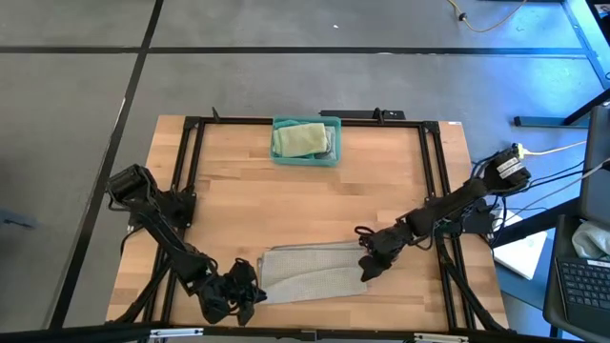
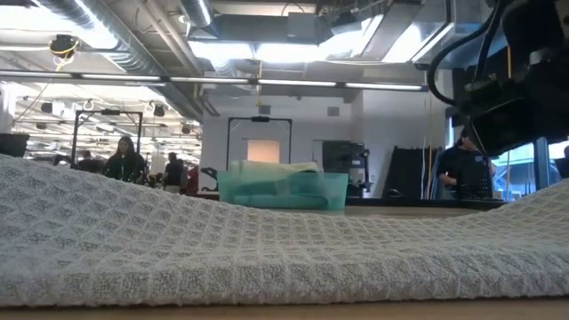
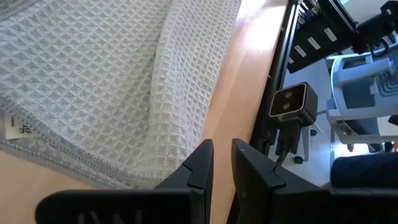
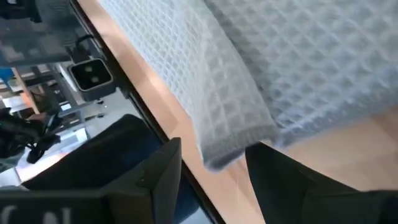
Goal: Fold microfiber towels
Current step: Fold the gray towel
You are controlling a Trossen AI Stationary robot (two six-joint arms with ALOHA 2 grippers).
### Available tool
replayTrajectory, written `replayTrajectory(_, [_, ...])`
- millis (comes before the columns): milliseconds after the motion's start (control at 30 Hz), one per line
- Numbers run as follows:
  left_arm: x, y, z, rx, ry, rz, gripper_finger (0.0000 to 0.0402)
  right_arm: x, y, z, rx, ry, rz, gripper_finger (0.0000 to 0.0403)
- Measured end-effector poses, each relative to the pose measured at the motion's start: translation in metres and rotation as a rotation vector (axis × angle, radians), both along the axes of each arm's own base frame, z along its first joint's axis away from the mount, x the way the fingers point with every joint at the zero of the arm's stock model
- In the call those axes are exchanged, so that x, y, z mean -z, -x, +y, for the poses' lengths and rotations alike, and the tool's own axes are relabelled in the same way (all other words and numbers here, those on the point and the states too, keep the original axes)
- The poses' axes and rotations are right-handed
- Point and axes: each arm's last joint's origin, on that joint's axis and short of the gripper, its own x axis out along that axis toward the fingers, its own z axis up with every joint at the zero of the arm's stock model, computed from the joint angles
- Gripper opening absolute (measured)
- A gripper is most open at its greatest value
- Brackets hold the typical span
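The left gripper [image 1: 238,291] sits at the near-left corner of the light wooden table [image 1: 315,205], its 2 fingers nearly together and gripping nothing that can be seen, just beside the left end of the light grey waffle-weave microfiber towel [image 1: 310,272]. In the high view that towel lies along the table's near edge, already doubled into a long band with 1 layer skewed over the other. The right gripper [image 1: 370,259] hangs over the towel's right end, jaws spread, nothing between them. At the far edge a rigid teal plastic bin [image 1: 306,141] holds a pale green folded cloth [image 1: 300,139].

The low view looks level across the grey towel, whose raised grid of small squares rises softly at both sides; the bin stands beyond it.

The left wrist view shows the left gripper's fingers [image 3: 202,165] at the towel's stitched hem, near a small white tag [image 3: 17,127], with bare wood beside.

The right wrist view shows the right gripper's wide-apart fingers [image 4: 165,171] straddling a limp folded corner without pinching it.

My reading: the second fold is in hand; next each gripper must close on its end, and the soft cloth may slip or bunch
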Motion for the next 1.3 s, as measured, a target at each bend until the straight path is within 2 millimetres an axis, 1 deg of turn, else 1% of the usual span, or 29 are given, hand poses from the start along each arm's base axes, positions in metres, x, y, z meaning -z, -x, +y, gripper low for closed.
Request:
replayTrajectory(133, [0.000,0.000,0.000,0.001,0.003,0.000,0.0048,-0.003,-0.003,0.002,0.001,-0.020,-0.049,0.0180])
replayTrajectory(200, [0.000,0.000,0.000,0.001,0.009,-0.003,0.0048,-0.008,-0.004,0.003,-0.059,-0.060,-0.085,0.0176])
replayTrajectory(300, [-0.002,-0.001,-0.002,0.006,0.026,-0.011,0.0048,-0.018,-0.002,0.007,-0.180,-0.151,-0.131,0.0168])
replayTrajectory(400, [-0.003,-0.002,-0.002,0.006,0.038,-0.021,0.0048,-0.033,0.000,0.006,-0.216,-0.170,-0.212,0.0160])
replayTrajectory(467, [-0.003,-0.003,-0.002,0.004,0.038,-0.026,0.0048,-0.042,0.002,0.002,-0.215,-0.124,-0.303,0.0156])
replayTrajectory(533, [-0.004,-0.004,-0.001,-0.003,0.039,-0.033,0.0048,-0.047,0.001,-0.003,-0.196,-0.032,-0.400,0.0154])
replayTrajectory(633, [-0.004,-0.009,0.003,-0.017,0.029,-0.035,0.0048,-0.053,-0.003,-0.010,-0.190,0.148,-0.549,0.0151])
replayTrajectory(700, [-0.004,-0.014,0.008,-0.011,-0.011,-0.043,0.0048,-0.053,-0.009,-0.014,-0.222,0.305,-0.586,0.0147])
replayTrajectory(800, [-0.005,-0.024,0.021,-0.020,-0.079,-0.038,0.0048,-0.051,-0.022,-0.021,-0.303,0.533,-0.573,0.0141])
replayTrajectory(867, [-0.006,-0.034,0.035,-0.033,-0.093,-0.010,0.0048,-0.050,-0.034,-0.024,-0.356,0.607,-0.524,0.0136])
replayTrajectory(1000, [0.000,-0.050,0.067,-0.023,-0.074,0.146,0.0048,-0.033,-0.050,-0.028,-0.482,0.608,-0.346,0.0125])
replayTrajectory(1167, [0.008,-0.061,0.103,0.076,-0.139,0.306,0.0048,-0.011,-0.064,-0.022,-0.603,0.616,-0.280,0.0107])
replayTrajectory(1300, [0.008,-0.069,0.119,0.133,-0.196,0.314,0.0048,-0.001,-0.075,-0.019,-0.625,0.616,-0.265,0.0092])
